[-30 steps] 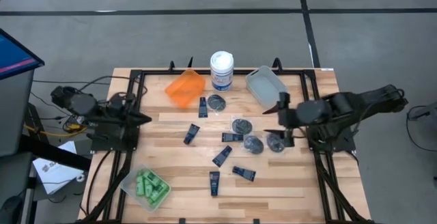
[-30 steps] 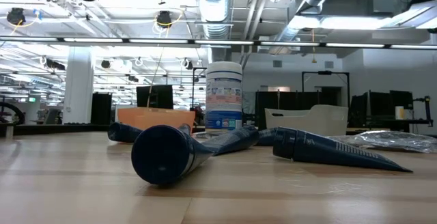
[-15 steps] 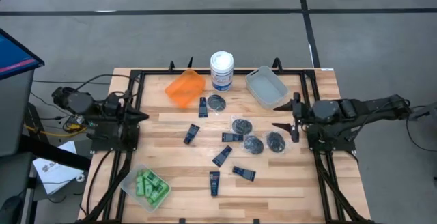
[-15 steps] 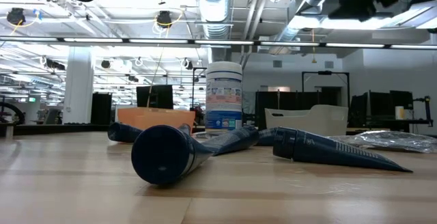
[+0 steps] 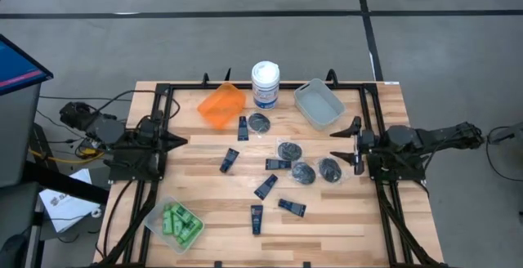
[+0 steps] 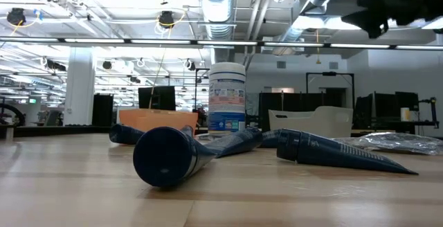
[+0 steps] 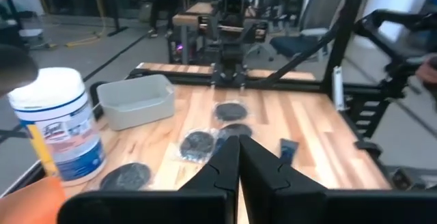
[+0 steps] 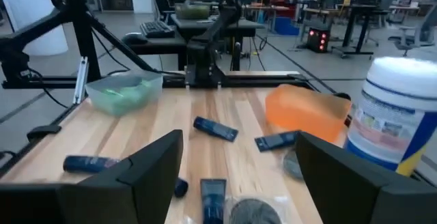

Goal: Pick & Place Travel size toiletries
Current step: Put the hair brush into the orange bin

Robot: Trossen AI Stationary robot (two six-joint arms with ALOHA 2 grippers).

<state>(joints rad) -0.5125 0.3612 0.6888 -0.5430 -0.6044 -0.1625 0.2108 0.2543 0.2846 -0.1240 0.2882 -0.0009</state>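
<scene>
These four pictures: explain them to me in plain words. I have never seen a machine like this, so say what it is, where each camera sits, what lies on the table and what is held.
It is a robot with two dark arms at a wooden table. One camera looks straight down, one sits at table-top height, and one rides on each wrist.

The left hand is shut and the right hand is open. Each hovers at its own side of the table, and neither holds anything.

On the table lie dark navy tubes and flat dark discs in clear bags. Bright green bottles fill a clear bin at the near left. At the far edge stand an orange bin, a white tub with a blue label and a grey bin.
</scene>
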